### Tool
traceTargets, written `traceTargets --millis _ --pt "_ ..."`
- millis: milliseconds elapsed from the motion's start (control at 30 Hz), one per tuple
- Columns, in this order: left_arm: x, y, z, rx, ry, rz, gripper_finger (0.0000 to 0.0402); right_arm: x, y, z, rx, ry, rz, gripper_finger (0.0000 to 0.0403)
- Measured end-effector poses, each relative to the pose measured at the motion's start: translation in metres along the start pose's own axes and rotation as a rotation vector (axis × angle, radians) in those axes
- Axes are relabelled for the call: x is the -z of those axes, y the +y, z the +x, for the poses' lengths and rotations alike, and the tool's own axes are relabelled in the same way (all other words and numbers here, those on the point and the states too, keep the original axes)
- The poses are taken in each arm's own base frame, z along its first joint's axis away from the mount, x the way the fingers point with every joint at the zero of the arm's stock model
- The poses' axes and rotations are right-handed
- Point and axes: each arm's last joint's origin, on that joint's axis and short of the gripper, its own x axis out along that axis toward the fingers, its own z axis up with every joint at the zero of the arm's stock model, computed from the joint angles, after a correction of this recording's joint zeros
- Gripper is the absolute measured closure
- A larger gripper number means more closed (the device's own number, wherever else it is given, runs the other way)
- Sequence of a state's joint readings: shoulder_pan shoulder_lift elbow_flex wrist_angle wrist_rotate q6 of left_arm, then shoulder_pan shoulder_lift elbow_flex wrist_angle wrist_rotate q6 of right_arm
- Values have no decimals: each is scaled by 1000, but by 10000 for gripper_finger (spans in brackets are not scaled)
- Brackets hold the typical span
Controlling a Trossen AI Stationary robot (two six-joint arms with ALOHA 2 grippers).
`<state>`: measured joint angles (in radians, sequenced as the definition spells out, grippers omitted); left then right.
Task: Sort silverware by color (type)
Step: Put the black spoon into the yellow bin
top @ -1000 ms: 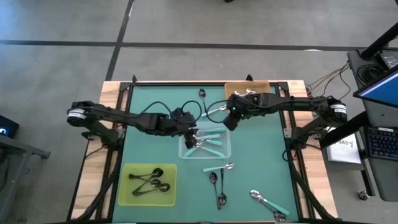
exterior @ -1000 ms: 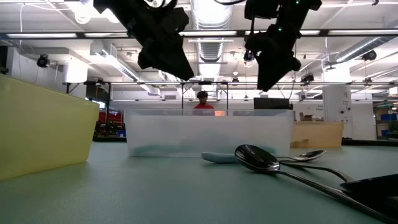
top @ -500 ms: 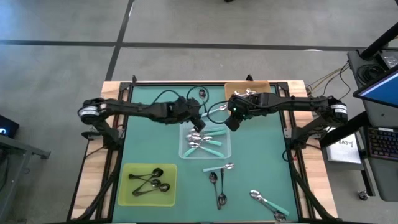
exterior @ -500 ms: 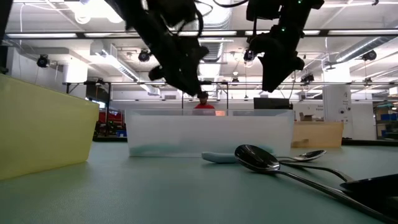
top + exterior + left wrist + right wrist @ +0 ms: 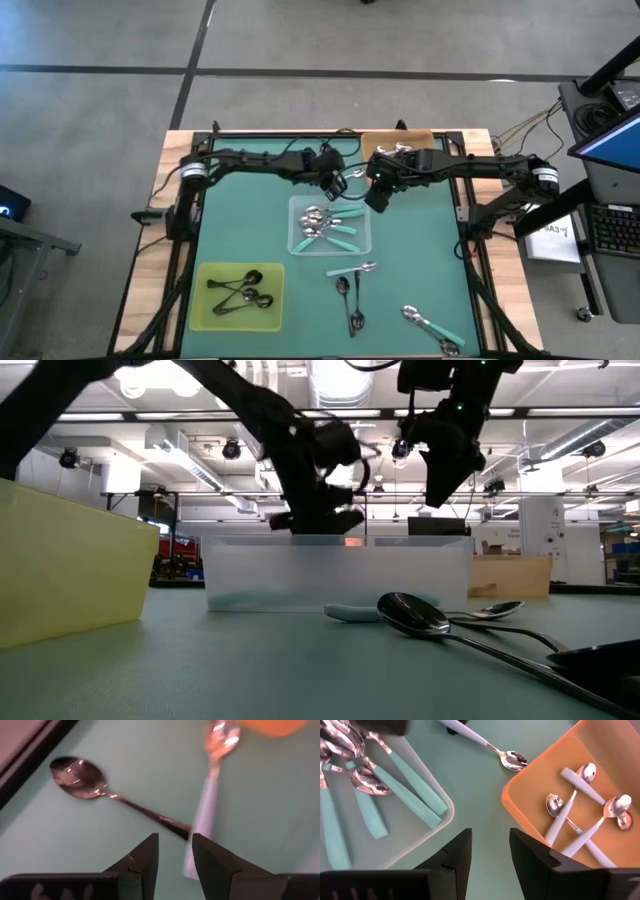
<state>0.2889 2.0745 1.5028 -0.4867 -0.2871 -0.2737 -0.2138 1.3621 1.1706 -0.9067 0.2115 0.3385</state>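
My left gripper (image 5: 337, 184) hangs open just above the table beyond the clear tray (image 5: 362, 243). Nothing is between its fingers. Just ahead of it lie a dark spoon (image 5: 90, 777) and a pale-handled spoon (image 5: 209, 802), both flat on the green mat. The pale handle lies over the end of the dark one. My right gripper (image 5: 378, 198) hovers open and empty between the clear tray (image 5: 427, 837) of teal-handled spoons (image 5: 402, 787) and the orange tray (image 5: 580, 795) of pale spoons. Dark spoons lie in the yellow-green tray (image 5: 205, 300).
Loose on the near half of the mat lie a teal-handled spoon (image 5: 350, 269), two dark spoons (image 5: 345, 292) and another teal-handled spoon (image 5: 432, 326). A black frame rail (image 5: 330, 133) runs along the far edge. In the low view a spoon (image 5: 415, 615) lies close to the camera.
My left gripper has left the space above the clear tray. It has gone toward the table's far edge and a little right, sinking and tipping more steeply downward. It now stands over the dark and pale spoons. My right gripper has stayed in place.
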Motion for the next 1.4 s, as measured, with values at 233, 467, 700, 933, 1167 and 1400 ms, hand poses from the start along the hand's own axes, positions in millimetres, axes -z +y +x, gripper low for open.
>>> traceTargets --millis 233,467,700,933,1167,1400 --pt "-9 20 25 6 87 -83 298 4 -2 -4 6 22 -53 280" --pt "-14 27 23 31 79 -170 298 5 -4 -9 2 7 -61 280" --pt "-3 15 -3 -50 153 -67 298 2 -2 -7 -6 -17 -47 284" --pt "9 1 -50 -125 137 79 298 -15 5 11 -38 -139 -61 284" --pt "43 16 -110 -101 49 15 298 -42 -5 53 -22 -220 -29 284" --pt "78 22 -164 -6 -182 -64 298 -72 -30 104 -264 -316 165 284"
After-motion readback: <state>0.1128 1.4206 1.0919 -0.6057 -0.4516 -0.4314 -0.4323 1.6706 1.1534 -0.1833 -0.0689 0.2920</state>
